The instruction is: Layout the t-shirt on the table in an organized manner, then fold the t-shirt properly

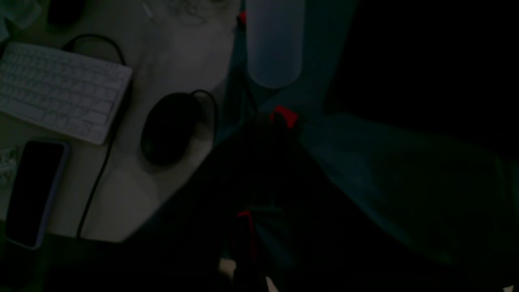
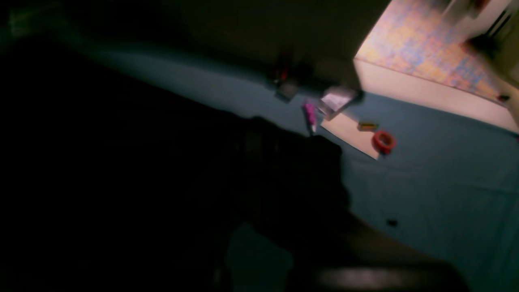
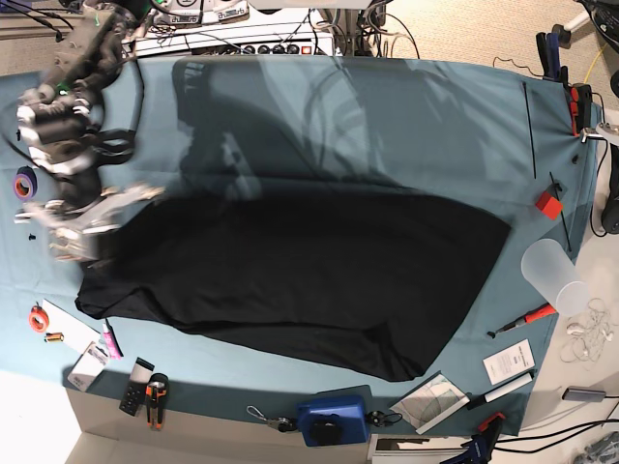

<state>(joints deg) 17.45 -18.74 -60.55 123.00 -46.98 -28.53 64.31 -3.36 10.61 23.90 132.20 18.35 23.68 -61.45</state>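
left wrist view: i'm looking at a very dark picture. the t-shirt (image 1: 251, 182) is a black mass at the upper right, on the teal cloth of the table (image 1: 405, 162). off to the side i make out a white keyboard (image 1: 61, 89), a black mouse (image 1: 170, 127), a phone (image 1: 34, 192) and a frosted cup (image 1: 275, 40). the left gripper isn't visible to me here; it is closed, and on what i cannot tell.

right wrist view: blurred and dark. black fabric fills the left half. on the blue cloth beyond i see a pink marker (image 2: 310, 113) and a red tape roll (image 2: 384, 141).

base view: the shirt lies spread across the middle of the table, plain black side up. the right gripper (image 3: 82, 232) is blurred at the shirt's corner on this view's left, jaws closed; whether it pinches the fabric i cannot tell.
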